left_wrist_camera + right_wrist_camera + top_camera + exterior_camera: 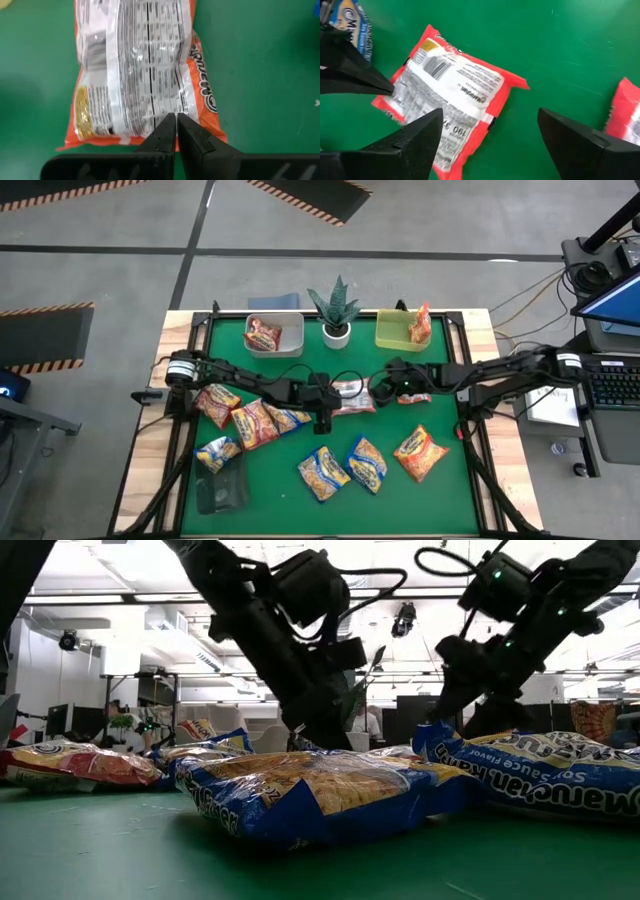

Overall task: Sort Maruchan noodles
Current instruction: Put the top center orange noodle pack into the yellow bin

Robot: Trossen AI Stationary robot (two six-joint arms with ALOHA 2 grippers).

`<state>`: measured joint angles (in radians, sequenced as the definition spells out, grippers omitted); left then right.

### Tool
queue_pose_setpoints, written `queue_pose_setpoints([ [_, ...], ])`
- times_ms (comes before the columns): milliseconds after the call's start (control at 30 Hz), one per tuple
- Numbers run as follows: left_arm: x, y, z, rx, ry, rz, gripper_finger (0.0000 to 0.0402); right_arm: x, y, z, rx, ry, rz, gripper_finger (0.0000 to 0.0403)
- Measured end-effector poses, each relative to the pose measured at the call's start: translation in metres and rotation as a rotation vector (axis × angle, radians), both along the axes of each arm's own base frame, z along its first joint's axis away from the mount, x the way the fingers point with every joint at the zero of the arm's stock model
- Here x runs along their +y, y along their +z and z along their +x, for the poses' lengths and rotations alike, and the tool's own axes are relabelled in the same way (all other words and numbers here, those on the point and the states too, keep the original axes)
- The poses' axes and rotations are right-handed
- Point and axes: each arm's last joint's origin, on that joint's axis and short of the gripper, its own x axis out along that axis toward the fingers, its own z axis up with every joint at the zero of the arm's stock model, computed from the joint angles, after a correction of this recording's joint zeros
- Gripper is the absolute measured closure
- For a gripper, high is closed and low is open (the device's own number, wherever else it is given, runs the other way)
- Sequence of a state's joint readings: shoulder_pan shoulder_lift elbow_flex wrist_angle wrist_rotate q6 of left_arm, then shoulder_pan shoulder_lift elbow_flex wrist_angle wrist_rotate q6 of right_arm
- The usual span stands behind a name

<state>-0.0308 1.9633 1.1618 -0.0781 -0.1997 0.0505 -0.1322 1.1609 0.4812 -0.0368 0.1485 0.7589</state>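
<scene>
Two grippers meet mid-mat over one face-down packet (350, 394) in high view; other packets (365, 463) scattered, some in bins (273, 333). Low view: only foreground blue-yellow packs readable. L wrist: left gripper (176, 131) clenched, tips at the packet's edge. R wrist: right gripper (490, 140) spread wide, released, above it.

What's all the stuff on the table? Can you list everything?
Loose noodle packets: about nine; yellow-blue, orange, red; spread over the mat.
Red packet: one; inside the grey bin.
Orange packet: one; inside the yellow bin.
Grey bin: one; back left.
Yellow bin: one; back right.
Plant: one; green, white pot; between the bins.
Dark box: one; front left.
Mat: one; green.
Left gripper: dark; jaws shut; over a face-down packet, mid-mat.
Right gripper: dark; jaws open; mid-mat.
</scene>
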Motion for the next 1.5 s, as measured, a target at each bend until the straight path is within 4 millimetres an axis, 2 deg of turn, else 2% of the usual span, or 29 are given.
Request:
queue_pose_setpoints([
  [167,0.0,-0.008,-0.004,-0.055,0.021,-0.019,0.0402,-0.003,-0.01,0.007,0.028,-0.008,0.018,0.0075],
  [600,0.003,-0.019,-0.013,-0.036,0.117,-0.011,0.0402,-0.008,-0.024,0.026,-0.029,0.033,0.061,0.0076],
  [1000,0.003,-0.028,-0.009,-0.059,0.136,-0.021,0.0402,-0.007,-0.031,0.047,-0.197,0.197,0.074,0.0087],
  [1133,0.003,-0.028,-0.009,-0.062,0.138,-0.024,0.0402,-0.007,-0.033,0.048,-0.19,0.2,0.073,0.0118],
  [1333,0.003,-0.026,-0.008,-0.074,0.136,-0.025,0.0402,-0.007,-0.03,0.048,-0.198,0.207,0.066,0.0208],
  [1500,0.001,-0.014,-0.012,-0.069,0.122,-0.024,0.0402,-0.006,-0.022,0.045,-0.203,0.229,0.041,0.0277],
])
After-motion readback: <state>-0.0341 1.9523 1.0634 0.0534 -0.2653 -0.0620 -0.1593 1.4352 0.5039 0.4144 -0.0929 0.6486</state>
